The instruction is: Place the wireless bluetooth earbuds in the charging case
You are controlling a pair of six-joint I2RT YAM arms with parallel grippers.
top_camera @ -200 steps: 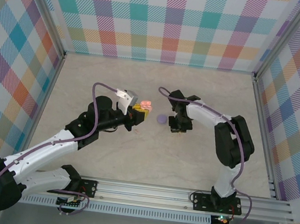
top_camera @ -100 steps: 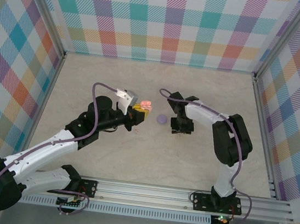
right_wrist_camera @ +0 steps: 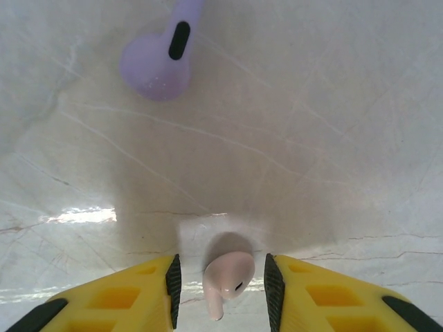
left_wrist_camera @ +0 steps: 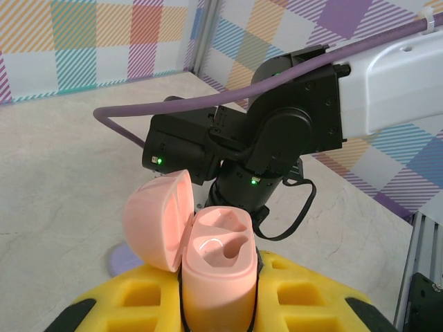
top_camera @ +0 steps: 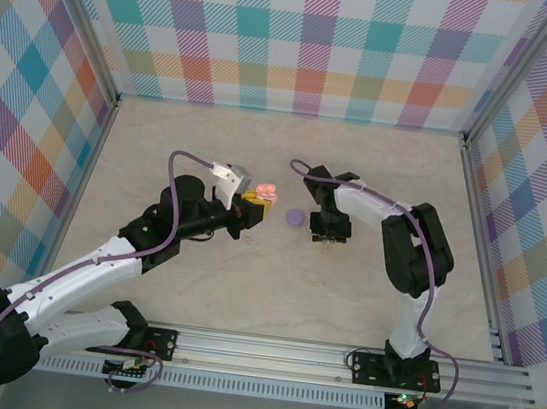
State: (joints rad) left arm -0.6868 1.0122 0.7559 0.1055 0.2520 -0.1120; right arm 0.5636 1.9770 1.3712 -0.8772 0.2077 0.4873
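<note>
Seemingly mid-pickup, the right tool point(right_wrist_camera: 220, 294) straddles the pink earbud point(right_wrist_camera: 228, 266) on the counter point(right_wrist_camera: 311, 138), jaws narrowly apart, and should next pinch it gently and carry it to the open charging case point(left_wrist_camera: 214, 259) clamped in the left tool point(left_wrist_camera: 218, 308).

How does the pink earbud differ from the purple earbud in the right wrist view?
The pink earbud is pale pink, the purple earbud lilac. The pink earbud lies between the fingers of the right claw, touching neither; the purple earbud lies farther out, clear of them. The pink earbud's stem points toward the camera, the purple earbud's away. Both lie on the table.
</note>
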